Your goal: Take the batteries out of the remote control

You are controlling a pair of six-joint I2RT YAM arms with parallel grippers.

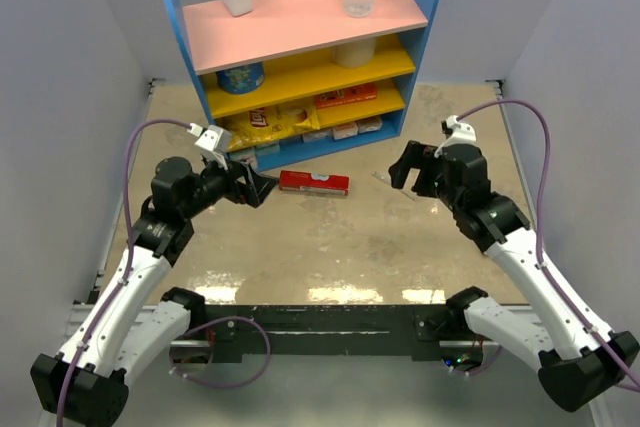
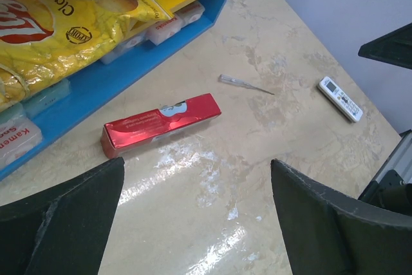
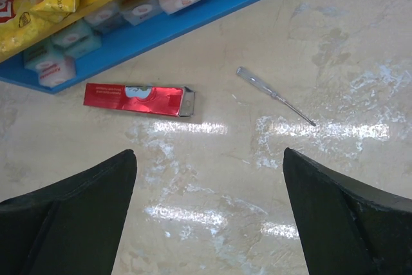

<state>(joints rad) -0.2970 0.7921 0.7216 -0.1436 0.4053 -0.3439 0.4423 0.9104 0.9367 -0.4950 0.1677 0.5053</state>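
Remote control (image 2: 340,98) lies small and white on the table (image 2: 290,136), button face up, details blurred; left pincer (image 2: 196,175) and right pincer (image 3: 209,162) gape wide, holding nothing.

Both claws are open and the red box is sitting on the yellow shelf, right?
Not quite. The left gripper and right gripper are open, but the red box lies on the table, in front of the shelf unit, as the top view shows.
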